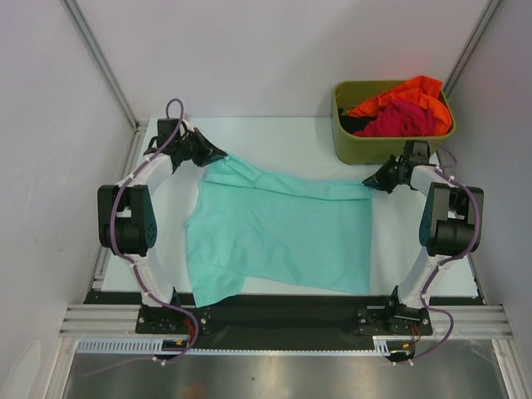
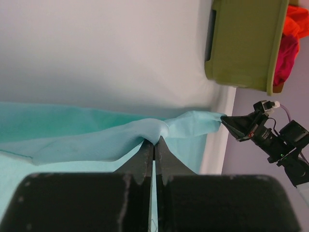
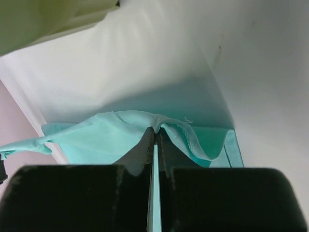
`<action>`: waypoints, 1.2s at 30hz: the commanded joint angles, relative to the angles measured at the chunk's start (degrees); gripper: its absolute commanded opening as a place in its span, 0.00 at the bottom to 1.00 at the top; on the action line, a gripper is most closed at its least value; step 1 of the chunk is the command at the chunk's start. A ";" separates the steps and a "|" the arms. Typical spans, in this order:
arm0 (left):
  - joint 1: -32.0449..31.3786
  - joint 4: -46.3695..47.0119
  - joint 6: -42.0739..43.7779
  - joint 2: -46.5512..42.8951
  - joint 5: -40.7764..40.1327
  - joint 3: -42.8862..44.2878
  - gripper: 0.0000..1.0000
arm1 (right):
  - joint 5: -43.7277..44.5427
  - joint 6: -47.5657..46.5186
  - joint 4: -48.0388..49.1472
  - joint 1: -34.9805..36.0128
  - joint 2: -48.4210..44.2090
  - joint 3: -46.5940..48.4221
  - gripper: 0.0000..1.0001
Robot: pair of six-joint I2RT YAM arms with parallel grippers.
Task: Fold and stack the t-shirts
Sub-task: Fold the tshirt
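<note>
1. Left gripper [image 1: 218,156]: upper left of the overhead frame. Jaws pressed together, pinching a bunched far edge of the teal t-shirt [image 1: 283,237].
2. Right gripper [image 1: 371,180]: right of centre, just below the olive-green bin [image 1: 366,150]. Jaws likewise closed, clamped on the shirt's far right corner.
3. Teal t-shirt: spread flat across the middle of the white table [image 1: 274,133], its far edge strung between the two grippers.
4. Olive-green bin: upper right. Holds the orange t-shirt [image 1: 416,90] and the magenta t-shirt [image 1: 399,123], crumpled together.
</note>
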 commanded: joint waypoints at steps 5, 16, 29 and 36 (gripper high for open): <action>0.42 5.31 -1.60 3.01 2.11 7.23 0.00 | -1.35 -0.35 -0.32 -0.28 1.08 4.83 0.00; 0.42 7.26 -2.75 1.18 3.78 5.22 0.00 | -2.40 -0.79 -1.72 -0.19 0.91 6.33 0.00; 0.42 -8.73 6.75 -11.83 1.76 -7.43 0.00 | -4.52 -5.44 -10.15 -0.28 -9.11 -2.63 0.00; 1.38 -11.38 9.47 -15.26 -0.26 -13.24 0.00 | -6.63 -4.57 -10.07 -0.28 -12.45 -7.73 0.00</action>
